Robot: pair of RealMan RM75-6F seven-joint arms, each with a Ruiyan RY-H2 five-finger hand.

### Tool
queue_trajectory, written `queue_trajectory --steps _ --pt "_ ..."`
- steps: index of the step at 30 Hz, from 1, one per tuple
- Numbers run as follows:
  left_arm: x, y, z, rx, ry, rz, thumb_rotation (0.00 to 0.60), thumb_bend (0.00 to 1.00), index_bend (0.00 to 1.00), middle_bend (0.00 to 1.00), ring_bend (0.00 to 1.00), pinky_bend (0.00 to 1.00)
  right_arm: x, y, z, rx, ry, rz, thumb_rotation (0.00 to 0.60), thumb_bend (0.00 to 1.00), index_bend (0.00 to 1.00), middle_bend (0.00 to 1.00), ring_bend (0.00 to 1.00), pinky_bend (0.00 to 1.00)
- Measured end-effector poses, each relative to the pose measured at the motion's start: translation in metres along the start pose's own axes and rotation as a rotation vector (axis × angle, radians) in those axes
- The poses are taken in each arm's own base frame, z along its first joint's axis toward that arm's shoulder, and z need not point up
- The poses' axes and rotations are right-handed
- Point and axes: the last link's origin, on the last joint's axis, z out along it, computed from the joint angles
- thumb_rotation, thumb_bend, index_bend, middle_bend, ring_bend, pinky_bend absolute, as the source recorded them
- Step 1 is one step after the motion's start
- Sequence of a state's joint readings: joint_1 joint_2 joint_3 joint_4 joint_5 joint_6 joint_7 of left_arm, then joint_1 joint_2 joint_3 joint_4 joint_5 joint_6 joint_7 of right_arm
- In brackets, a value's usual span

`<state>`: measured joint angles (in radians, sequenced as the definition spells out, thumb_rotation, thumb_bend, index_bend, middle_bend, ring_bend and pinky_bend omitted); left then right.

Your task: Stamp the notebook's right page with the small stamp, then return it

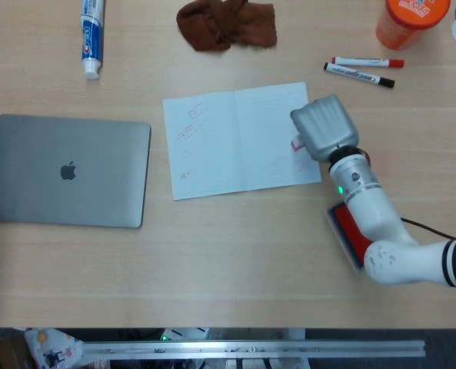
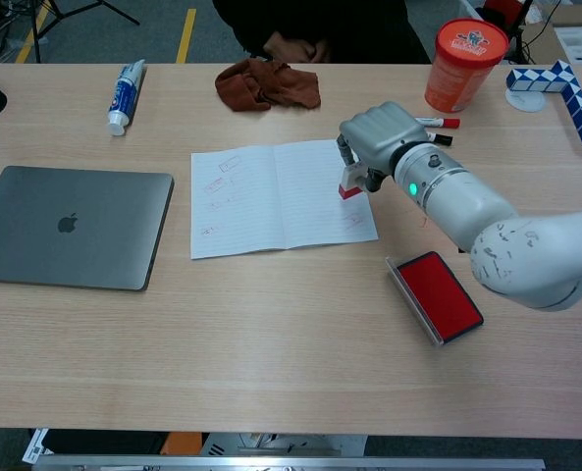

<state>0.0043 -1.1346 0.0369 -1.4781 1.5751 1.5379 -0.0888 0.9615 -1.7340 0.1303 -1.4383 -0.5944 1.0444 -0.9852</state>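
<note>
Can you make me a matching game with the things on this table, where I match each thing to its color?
Things:
1. laptop
2. cloth
3. ink pad
4. cup

Colors:
A. orange
B. grey
C. brown
D. red

Pairs: 1-B, 2-C, 3-D, 4-A
</note>
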Motion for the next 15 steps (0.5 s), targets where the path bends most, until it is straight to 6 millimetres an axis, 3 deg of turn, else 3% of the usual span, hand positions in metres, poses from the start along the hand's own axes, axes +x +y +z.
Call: queue_trajectory --steps 15 --pt "-0.002 -0.004 0.000 0.014 -0.006 -0.001 0.600 0.28 0.00 0.00 0.10 0.13 -0.014 -0.016 0.016 -0.013 -0.027 -0.039 0.600 0.52 0.80 0.64 0.54 0.53"
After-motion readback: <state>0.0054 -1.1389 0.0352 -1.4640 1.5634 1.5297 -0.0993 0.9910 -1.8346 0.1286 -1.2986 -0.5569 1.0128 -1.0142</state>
